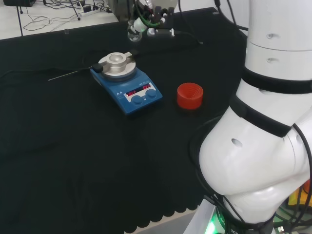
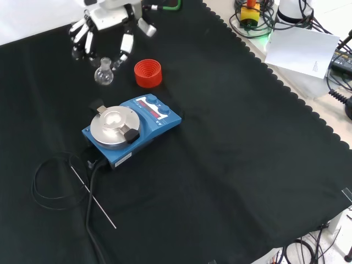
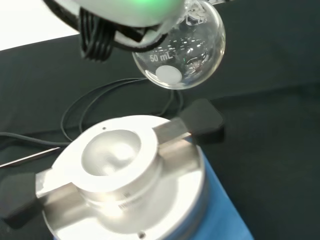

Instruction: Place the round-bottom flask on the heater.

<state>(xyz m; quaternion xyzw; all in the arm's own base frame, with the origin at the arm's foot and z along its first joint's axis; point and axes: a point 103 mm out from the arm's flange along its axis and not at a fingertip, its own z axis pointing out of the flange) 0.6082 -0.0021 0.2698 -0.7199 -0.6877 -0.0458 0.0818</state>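
1. Black cloth [image 2: 231,165] is covering most of the bench, and pale floor with loose cables is showing beyond its far edge in the head view.
2. A blue heater [image 2: 131,129] is sitting on the cloth, with a round metal block [image 2: 114,126] on top that is showing a shallow hollow in its middle.
3. The hand [image 2: 107,25] is reaching in from the top of the front view, its fingers [image 2: 126,45] pointing downward.
4. A clear round-bottom flask [image 2: 104,73] is hanging below the hand, neck up between the fingers; they appear to be pinching the neck, though the contact itself is hard to see.
5. In the wrist view the flask bulb [image 3: 182,50] is hanging clear of the block [image 3: 117,170], set off to one side of the hollow and not touching it.
6. A red ribbed ring stand [image 2: 148,73] is standing just beside the flask in the front view, near the heater.
7. A thin metal rod [image 2: 92,197] and a black cable [image 2: 52,181] are lying on the cloth by the heater.
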